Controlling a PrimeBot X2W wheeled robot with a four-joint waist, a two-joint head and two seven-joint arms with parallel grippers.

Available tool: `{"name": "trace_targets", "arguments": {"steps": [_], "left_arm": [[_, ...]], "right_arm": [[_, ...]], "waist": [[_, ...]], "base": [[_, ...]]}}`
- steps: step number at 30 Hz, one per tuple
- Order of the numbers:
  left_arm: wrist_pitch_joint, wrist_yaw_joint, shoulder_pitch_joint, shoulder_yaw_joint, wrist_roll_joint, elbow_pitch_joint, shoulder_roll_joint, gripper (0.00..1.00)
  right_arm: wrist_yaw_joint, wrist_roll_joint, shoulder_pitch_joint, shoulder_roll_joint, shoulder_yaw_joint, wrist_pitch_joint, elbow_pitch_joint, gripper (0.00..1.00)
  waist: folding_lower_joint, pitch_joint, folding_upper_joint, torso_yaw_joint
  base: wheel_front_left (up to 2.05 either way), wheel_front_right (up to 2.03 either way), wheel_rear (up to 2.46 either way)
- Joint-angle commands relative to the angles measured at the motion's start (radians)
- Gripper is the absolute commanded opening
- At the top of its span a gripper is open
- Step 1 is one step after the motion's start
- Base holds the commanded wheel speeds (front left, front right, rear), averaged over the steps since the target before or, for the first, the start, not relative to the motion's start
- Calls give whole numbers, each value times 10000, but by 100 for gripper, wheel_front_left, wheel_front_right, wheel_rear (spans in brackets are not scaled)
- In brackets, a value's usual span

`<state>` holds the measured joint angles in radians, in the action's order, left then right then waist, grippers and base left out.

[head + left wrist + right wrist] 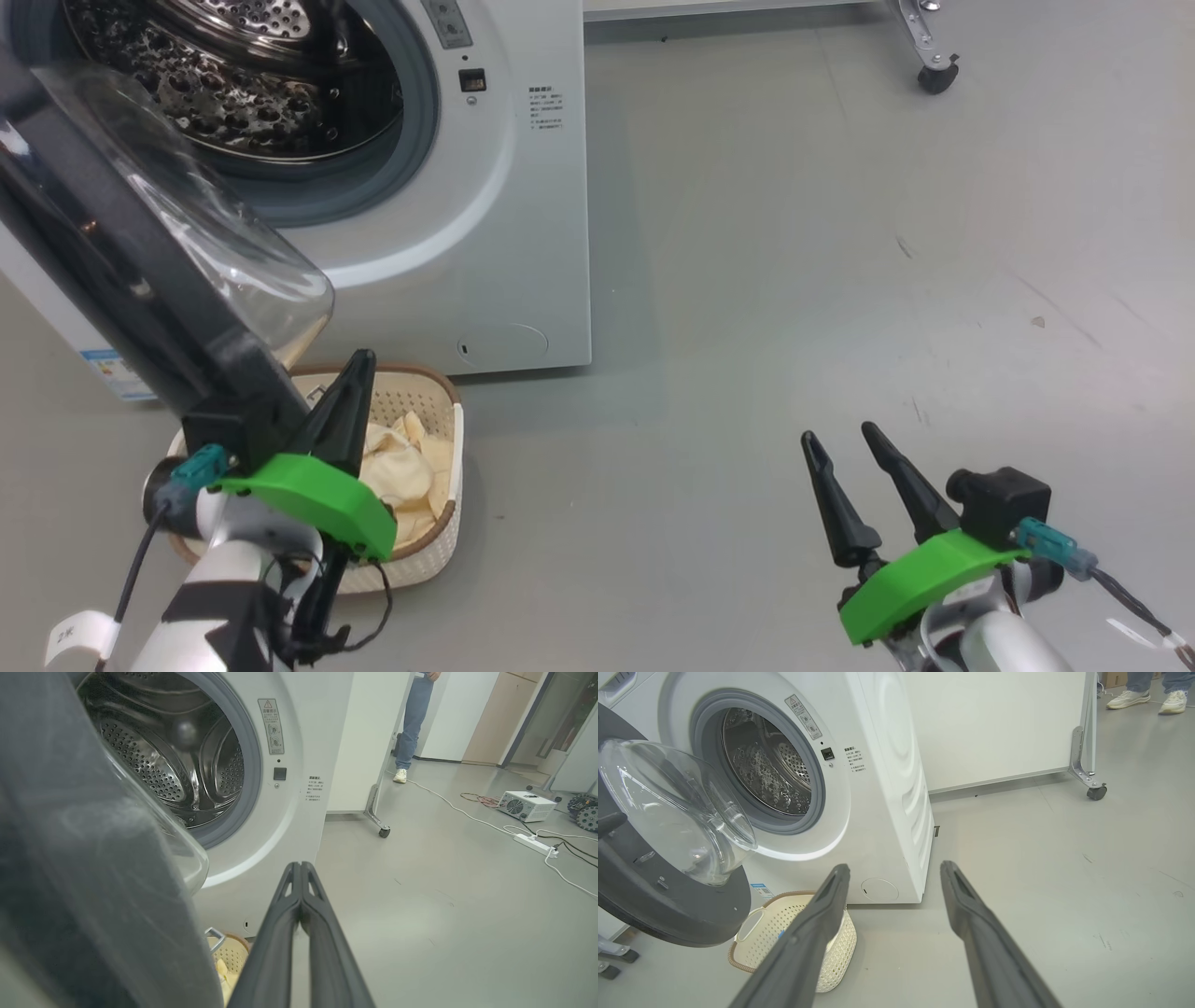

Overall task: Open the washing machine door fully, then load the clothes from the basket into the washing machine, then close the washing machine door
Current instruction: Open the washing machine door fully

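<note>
at 7 o'clock in the head view the left claw [359, 366] has its two dark fingers pressed tip to tip, holding nothing. it points up beside the lower edge of the washing machine door [103, 280], and whether it touches that edge i cannot tell. the door stands swung out at 9 o'clock, a wide glossy black rim around a bulging clear glass bowl. under the claw, the basket [446, 401] sits on the floor at the foot of the washing machine [532, 233]. it is cream perforated plastic with a brown rim and rounded corners, and the clothes [401, 467] lie crumpled inside, soft and pale cream-yellow. at 11 o'clock the drum [224, 103] of perforated steel is ringed by a grey rubber gasket [425, 140]. at 5 o'clock the right claw [838, 434] hangs above smooth grey floor [794, 233] with its fingers spread wide, gripping nothing, well apart from the basket.
</note>
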<state>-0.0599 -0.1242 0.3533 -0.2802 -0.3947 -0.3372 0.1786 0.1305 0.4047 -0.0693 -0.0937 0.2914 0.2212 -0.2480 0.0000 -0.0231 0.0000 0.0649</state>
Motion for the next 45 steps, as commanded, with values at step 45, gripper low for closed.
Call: {"name": "trace_targets", "arguments": {"steps": [45], "left_arm": [[-829, 108, 762, 153, -501, -1380, 474, 0]], "right_arm": [[2, 102, -271, -6, 367, 2, 105, 100]], "waist": [[0, 245, 0, -2106]], "base": [[0, 0, 0]]}}
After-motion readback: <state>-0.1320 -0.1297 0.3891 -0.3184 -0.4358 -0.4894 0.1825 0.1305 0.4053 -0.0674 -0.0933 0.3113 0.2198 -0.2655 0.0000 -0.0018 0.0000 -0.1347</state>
